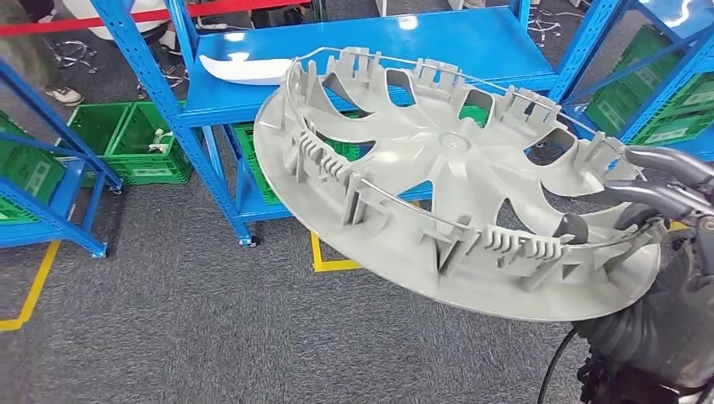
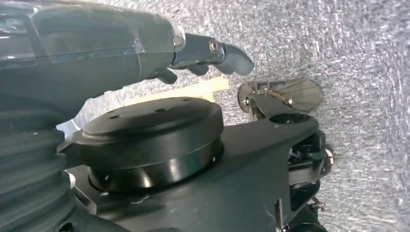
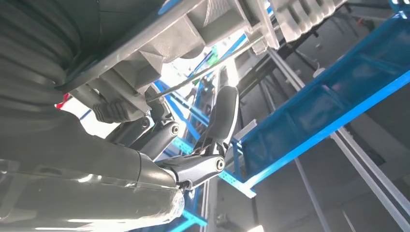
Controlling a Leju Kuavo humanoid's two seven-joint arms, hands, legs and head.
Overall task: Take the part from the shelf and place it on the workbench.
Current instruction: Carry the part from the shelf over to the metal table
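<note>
Your right hand (image 1: 652,202) grips the wheel cover (image 1: 446,181), off the blue shelf (image 1: 379,50); left hand (image 2: 203,53) hangs empty, fingers curled; workbench placement remains.

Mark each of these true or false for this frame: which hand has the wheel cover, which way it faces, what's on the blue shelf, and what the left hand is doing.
1. The right hand grips the grey wheel cover at its rim. True.
2. The wheel cover lies flat on the blue shelf. False: it is held tilted in the air in front of the shelf.
3. The cover's ribbed, clip-lined back side faces the head camera. True.
4. The left hand holds the cover too. False: it holds nothing, above grey carpet.
5. A white curved part lies on the blue shelf. True.
</note>
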